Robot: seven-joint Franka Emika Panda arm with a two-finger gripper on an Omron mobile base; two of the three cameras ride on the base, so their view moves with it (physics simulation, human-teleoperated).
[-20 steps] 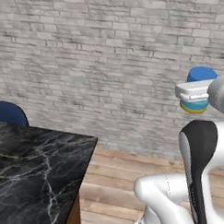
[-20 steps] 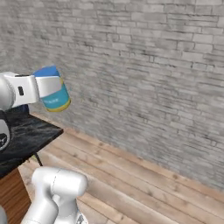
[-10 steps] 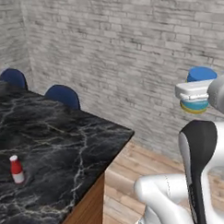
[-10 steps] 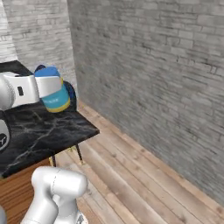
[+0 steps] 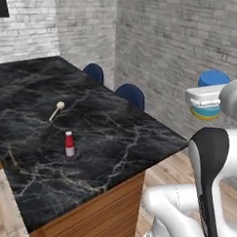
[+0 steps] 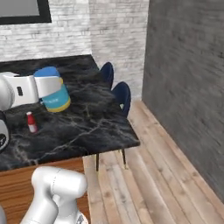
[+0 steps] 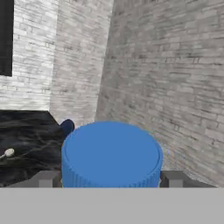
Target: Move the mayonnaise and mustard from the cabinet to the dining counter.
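We see our gripper (image 5: 205,96) clamped on the mayonnaise (image 5: 212,95), held in the air off the corner of the dining counter (image 5: 114,140). On its black marble top we count one small red bottle (image 5: 69,144) and one pale wooden spoon (image 5: 56,109). Beyond stand two blue chairs (image 5: 131,94), then grey brick walls and plank floor (image 6: 148,175).

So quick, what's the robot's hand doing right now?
Gripper: closed on the mayonnaise jar, holding it up in the air.
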